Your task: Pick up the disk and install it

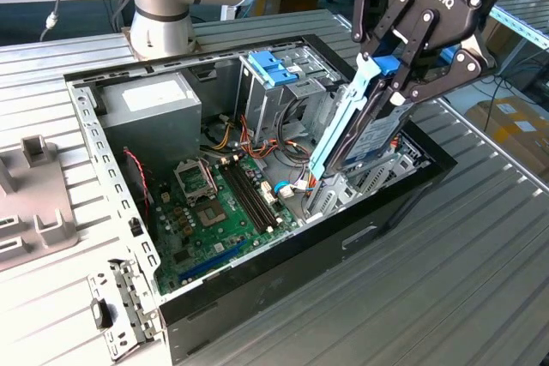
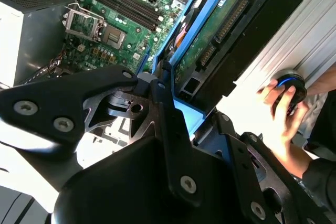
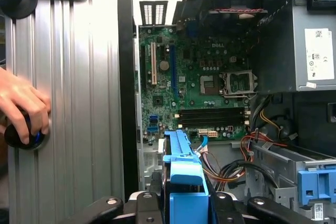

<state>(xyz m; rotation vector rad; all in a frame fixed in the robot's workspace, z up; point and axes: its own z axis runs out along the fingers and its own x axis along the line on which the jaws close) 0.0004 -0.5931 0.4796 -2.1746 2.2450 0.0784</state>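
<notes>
The disk (image 1: pixel 367 136), a dark flat drive in bright blue side rails, hangs steeply tilted over the exterior view's right end of the open computer case (image 1: pixel 257 273). My gripper (image 1: pixel 390 75) is shut on its upper end at the blue tab. The lower end reaches down to the metal bay (image 1: pixel 364 179) inside the case; whether it touches is unclear. In the second wrist view the disk (image 2: pixel 223 27) shows its green circuit side beyond my black fingers (image 2: pixel 165 95). The blue tab of the disk (image 3: pixel 184 179) sits between the fingers in the first wrist view.
Inside the case lie a green motherboard (image 1: pixel 214 212), a grey power supply (image 1: pixel 154 105), coloured cables, and a tall metal cage with a light blue latch (image 1: pixel 270 66). A person's hand (image 2: pixel 281 103) rests on a dark round knob on the ribbed table (image 1: pixel 463 263). A grey fixture (image 1: pixel 34 203) stands at the left.
</notes>
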